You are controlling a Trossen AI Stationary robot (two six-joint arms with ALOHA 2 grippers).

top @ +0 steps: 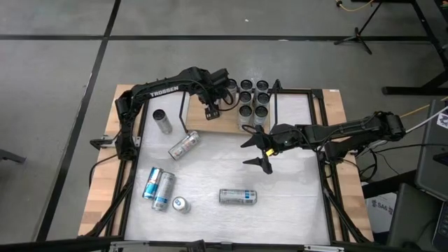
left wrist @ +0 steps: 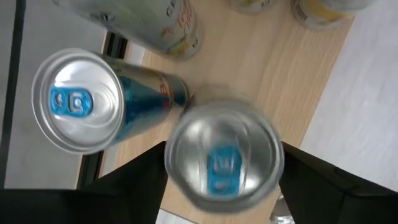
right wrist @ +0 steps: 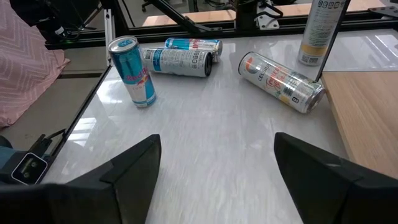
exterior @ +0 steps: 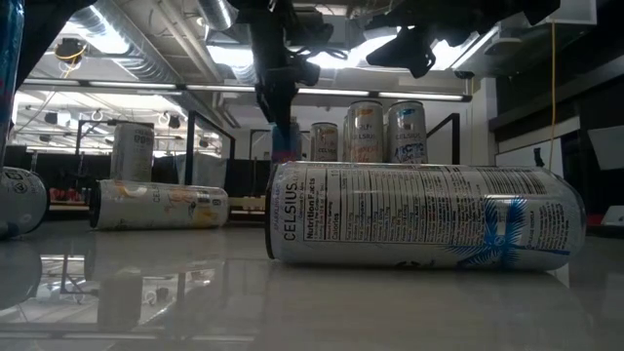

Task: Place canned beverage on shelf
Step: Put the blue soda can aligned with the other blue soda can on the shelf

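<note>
- The white tabletop is the biggest thing, with loose cans lying on it.
- The shelf is a small wooden board in a thin black frame, at the far edge of the tabletop.
- A bunch of cans stands upright on the far end of the shelf.
- The left claw hangs over the shelf board with one can standing upright between its fingers.
- Its fingers are apart on both sides of the can. I cannot tell if they touch it.
- A blue can stands just beside that one.
- The right claw waits near the middle of the tabletop, fingers apart and holding nothing.
- I think the step now is letting go of the can on the shelf.
- Next, the left claw should lift straight up, so it does not bump the two cans.
</note>
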